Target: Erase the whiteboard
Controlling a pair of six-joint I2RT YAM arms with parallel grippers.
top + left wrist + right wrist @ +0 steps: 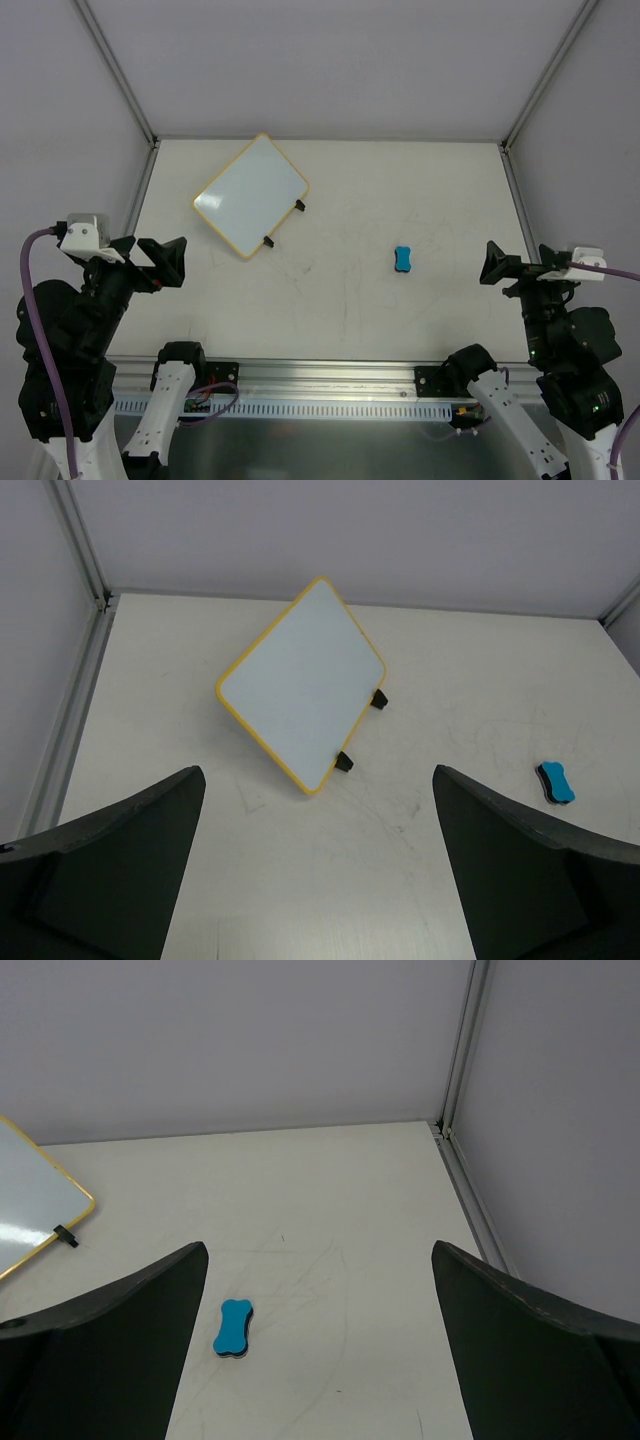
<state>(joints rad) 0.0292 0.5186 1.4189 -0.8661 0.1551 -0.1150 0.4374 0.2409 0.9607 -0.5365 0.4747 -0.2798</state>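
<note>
Evidently clean whiteboard [250, 195] (lying askew), blue eraser [403, 259] well apart.

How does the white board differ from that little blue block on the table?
The whiteboard is large, thin, white with a yellow rim; the eraser is small, blue and bone-shaped. The whiteboard lies far left, turned diagonally; the eraser sits right of centre. Both rest on the table, held by nothing.
</note>
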